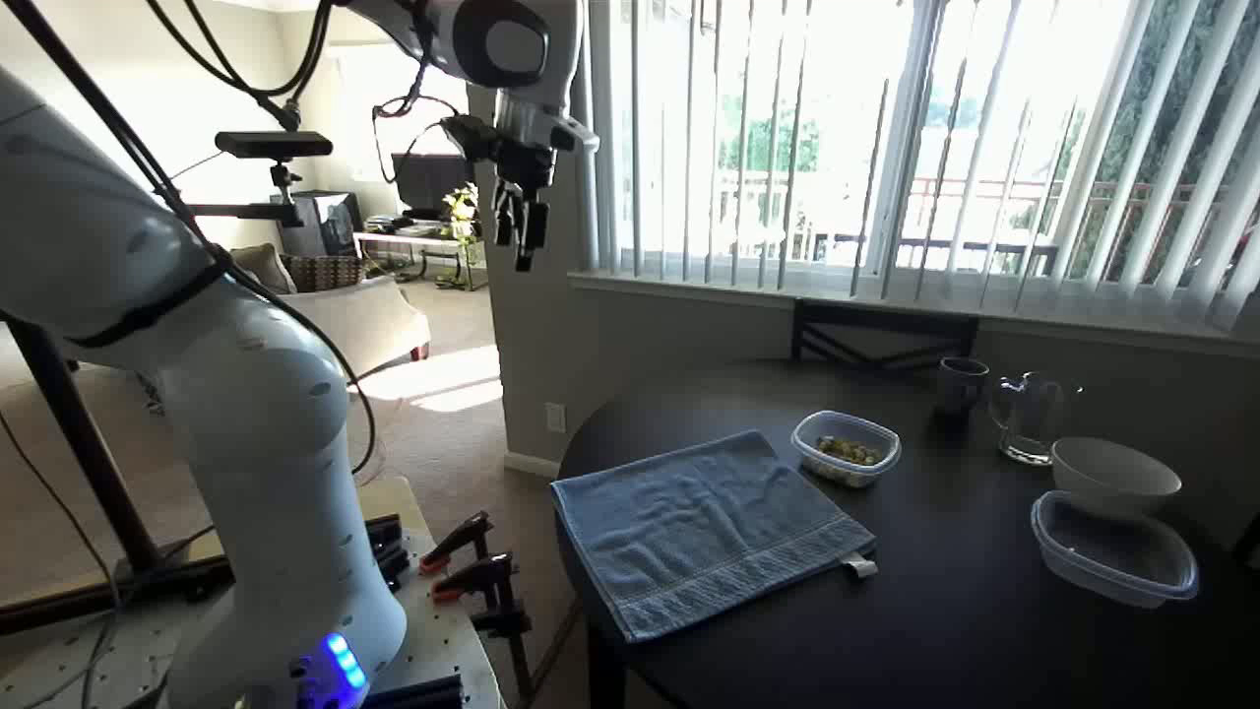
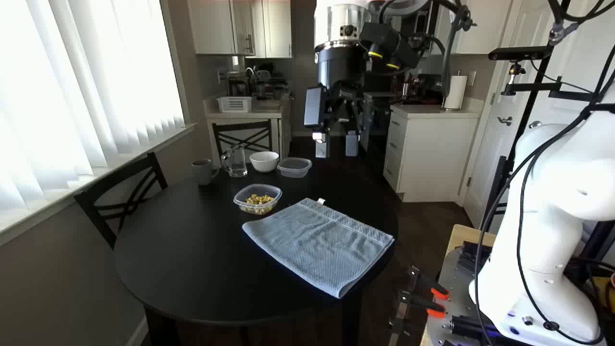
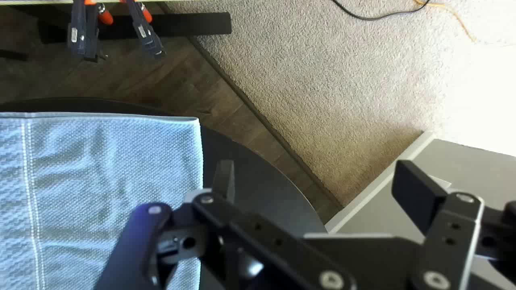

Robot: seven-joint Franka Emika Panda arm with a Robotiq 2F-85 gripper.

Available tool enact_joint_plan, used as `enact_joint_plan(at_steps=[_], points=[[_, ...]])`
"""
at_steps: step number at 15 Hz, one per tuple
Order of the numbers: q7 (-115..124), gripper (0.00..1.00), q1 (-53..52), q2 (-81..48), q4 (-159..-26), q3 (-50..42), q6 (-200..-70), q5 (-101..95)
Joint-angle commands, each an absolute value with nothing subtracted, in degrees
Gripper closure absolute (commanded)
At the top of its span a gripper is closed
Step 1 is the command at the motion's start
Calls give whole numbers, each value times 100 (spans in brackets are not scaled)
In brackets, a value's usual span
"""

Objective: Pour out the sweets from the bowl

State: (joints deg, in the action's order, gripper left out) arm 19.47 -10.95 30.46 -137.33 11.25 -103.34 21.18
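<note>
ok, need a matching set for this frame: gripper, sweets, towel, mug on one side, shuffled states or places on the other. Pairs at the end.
1. gripper
2. sweets
3. towel
4. mug

A. inside a translucent bowl
B. beside the clear pitcher
C. open, holding nothing
D. blue, lying flat

Pairs: 1-C, 2-A, 3-D, 4-B

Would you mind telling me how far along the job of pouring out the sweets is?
Done: none of the pour, it seems; the sweets lie in the translucent bowl on the table. In hand: nothing; the gripper is open in mid-air, clear of the bowl. Left: apparently the whole job, from reaching and grasping the bowl to lifting and tipping it.
</note>
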Motion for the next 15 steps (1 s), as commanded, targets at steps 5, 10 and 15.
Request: enact_joint_plan(at_steps=[5,10,15], points=[[1921,0,-1022,3050,-13721,1183,-10311,2145],[1906,0,-649,2248,-13088,988,-10805,1948],[2428,0,-192,982,-12475,623,-11837,2221]])
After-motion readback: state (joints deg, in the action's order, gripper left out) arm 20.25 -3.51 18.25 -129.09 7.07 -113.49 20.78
